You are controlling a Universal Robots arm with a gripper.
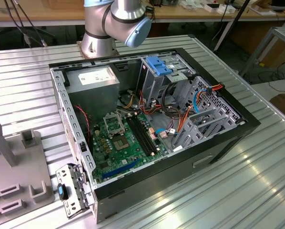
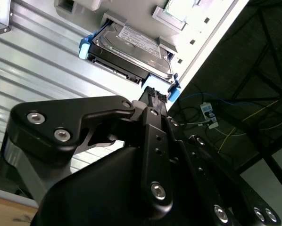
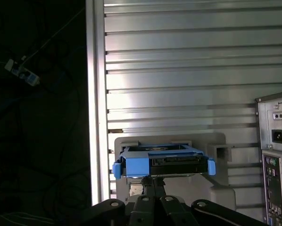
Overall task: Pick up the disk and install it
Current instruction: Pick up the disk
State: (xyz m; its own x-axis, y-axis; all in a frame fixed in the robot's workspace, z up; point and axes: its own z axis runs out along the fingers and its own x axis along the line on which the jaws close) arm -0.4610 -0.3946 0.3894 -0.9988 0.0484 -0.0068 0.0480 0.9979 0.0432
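Observation:
The disk stands upright in a pale grey holder on the ribbed aluminium table. It has a grey-black metal body with a label on one side and a bright blue carrier frame. My gripper points at the middle of the disk's near edge, its tips just short of the blue frame. The black fingers stand close together, shut, and I see nothing between them. In the second wrist view the gripper sits by the blue corner of the frame.
The open computer case rests on the table with its motherboard exposed. A fixed blue bracket tops its grey drive cage. The case's back panel stands beside the holder. The table edge drops to a dark floor with cables. Part of the same grey holder sits at the exterior view's left.

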